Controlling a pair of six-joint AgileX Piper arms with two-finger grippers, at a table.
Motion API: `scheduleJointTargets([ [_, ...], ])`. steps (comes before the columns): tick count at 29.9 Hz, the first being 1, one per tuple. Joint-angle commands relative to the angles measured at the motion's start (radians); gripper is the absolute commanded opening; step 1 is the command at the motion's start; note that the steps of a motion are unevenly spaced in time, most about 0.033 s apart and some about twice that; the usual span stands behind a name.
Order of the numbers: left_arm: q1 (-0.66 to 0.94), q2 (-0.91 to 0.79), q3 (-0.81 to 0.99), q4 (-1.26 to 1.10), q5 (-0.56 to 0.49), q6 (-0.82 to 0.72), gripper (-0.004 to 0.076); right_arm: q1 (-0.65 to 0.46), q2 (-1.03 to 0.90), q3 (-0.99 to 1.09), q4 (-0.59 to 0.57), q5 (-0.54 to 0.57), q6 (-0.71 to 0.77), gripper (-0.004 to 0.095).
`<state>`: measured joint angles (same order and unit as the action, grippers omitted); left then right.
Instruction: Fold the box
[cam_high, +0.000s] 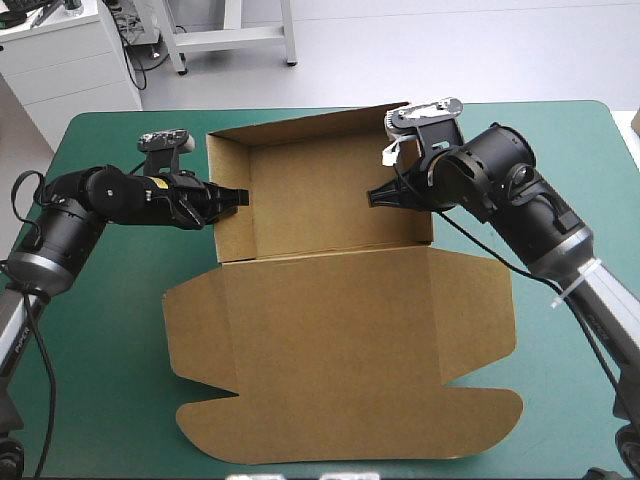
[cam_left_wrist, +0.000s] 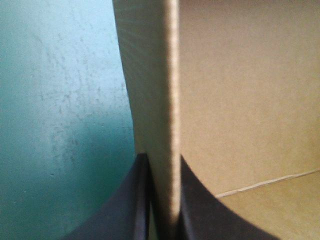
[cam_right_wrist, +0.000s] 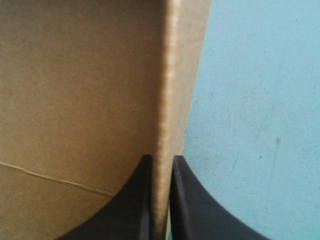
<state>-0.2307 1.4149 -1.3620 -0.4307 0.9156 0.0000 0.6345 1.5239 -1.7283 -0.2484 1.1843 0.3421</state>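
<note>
- The brown box (cam_high: 340, 330) was held up over the middle of the table. Its tray half had its walls raised on the side away from me, and the lid half was open on the nearer side with its flaps spread.
- The left gripper (cam_high: 238, 198) was pinched on the box's left side wall. Its wrist view showed the board's edge running up between the two black fingers, one inside the tray and one outside.
- The right gripper (cam_high: 378, 196) was clamped the same way on the opposite side wall, fingers nearly together with the board between them.
- I judged that the matched grips were there to hold the box up and move it. Let go, it would likely come down.
- The lid was untouched, so the fold looked partly done.
- The teal-green cover (cam_high: 100, 400) lay smooth and bare on every side of the box, with faint scuffs visible close to each held wall.
- Beyond the box's back wall, off the table, stood a white cabinet (cam_high: 60, 60) on a pale floor.
</note>
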Motion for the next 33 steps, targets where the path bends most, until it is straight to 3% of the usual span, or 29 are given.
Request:
scheduleJointTargets([
  [1,-0.014,-0.013,-0.086,0.036,0.034,-0.04,-0.0032,-0.017,-0.018,-0.035,0.084,-0.049,-0.052,-0.0008],
  [10,-0.138,0.148,-0.195,0.338,0.085,-0.263,-0.0032,-0.22,0.107,-0.035,0.298,0.054,-0.134,-0.0008],
  [22,-0.162,0.378,-0.296,0.326,0.172,-0.289,-0.0032,-0.272,0.249,-0.033,0.273,0.062,-0.195,-0.0008],
  [33,-0.162,0.418,-0.315,0.343,0.176,-0.323,-0.0032,-0.272,0.321,-0.033,0.217,0.04,-0.186,-0.0008],
])
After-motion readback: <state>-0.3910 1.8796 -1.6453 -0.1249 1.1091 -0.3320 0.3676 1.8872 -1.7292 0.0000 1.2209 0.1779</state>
